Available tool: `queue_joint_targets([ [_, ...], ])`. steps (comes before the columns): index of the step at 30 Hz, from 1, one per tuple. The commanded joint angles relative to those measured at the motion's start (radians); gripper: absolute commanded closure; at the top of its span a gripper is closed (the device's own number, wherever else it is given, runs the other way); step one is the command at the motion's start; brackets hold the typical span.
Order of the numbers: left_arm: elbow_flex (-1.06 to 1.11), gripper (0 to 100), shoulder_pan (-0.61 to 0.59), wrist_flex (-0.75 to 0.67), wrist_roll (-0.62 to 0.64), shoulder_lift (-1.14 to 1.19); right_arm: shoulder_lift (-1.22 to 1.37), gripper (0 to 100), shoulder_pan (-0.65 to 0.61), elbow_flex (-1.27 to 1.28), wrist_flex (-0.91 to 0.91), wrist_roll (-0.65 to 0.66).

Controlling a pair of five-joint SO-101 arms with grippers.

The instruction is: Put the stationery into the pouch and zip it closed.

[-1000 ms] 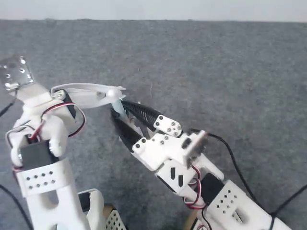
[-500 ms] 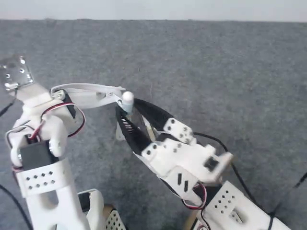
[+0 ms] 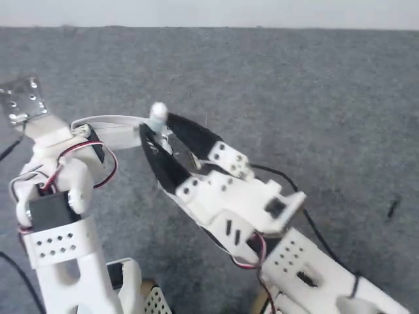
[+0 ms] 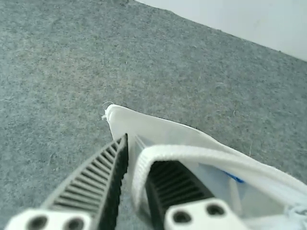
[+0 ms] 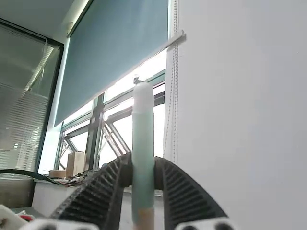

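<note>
In the high view, the right hand (image 3: 157,124) reaches out from the lower middle over the grey carpeted desk (image 3: 294,85). Its two black fingers are pinched on a pen (image 3: 157,111), whose white capped end sticks out just past the fingertips. The pen sits right at the end of the white pouch (image 3: 121,131), which hangs in front of the left arm, off the desk surface. I cannot tell from here whether the pen touches the fabric.

In the left wrist view, the left hand (image 4: 130,143) is clamped on the pouch (image 4: 158,132). One ribbed black finger is outside the fabric and the other is tucked under the rolled rim, so the mouth is held open. A small blue item (image 4: 235,178) shows inside the opening. The far corner of the pouch points out over the desk (image 4: 57,57).

In the right wrist view, the right hand (image 5: 143,165) grips the pen (image 5: 143,124) between both ribbed fingers. The pale green barrel stands out past the fingertips, white cap at the far end. Behind it are a white wall (image 5: 240,96), a window (image 5: 115,129) and a lowered blind (image 5: 115,48).
</note>
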Motion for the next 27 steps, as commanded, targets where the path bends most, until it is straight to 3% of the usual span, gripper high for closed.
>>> queue_joint_targets([
  [1,-0.018,99,0.008,-0.038,0.017,-0.015,0.157,99.2,-0.005,-0.118,-0.13,-0.011],
  [9,-0.018,99,0.008,-0.038,0.017,-0.015,0.553,99.2,0.001,-0.247,-0.375,0.0],
  [14,-0.018,99,0.008,-0.038,0.017,-0.015,0.788,99.2,-0.004,-0.278,-0.541,0.149],
  [18,-0.008,99,0.008,-0.041,0.017,-0.017,0.941,99.2,-0.002,-0.279,-0.716,0.164],
  [22,-0.001,99,0.006,-0.052,0.017,-0.017,1.041,99.2,-0.005,-0.281,-0.814,0.27],
  [27,-0.001,99,0.005,-0.052,0.017,-0.017,1.059,99.2,-0.016,-0.275,-0.835,0.281],
])
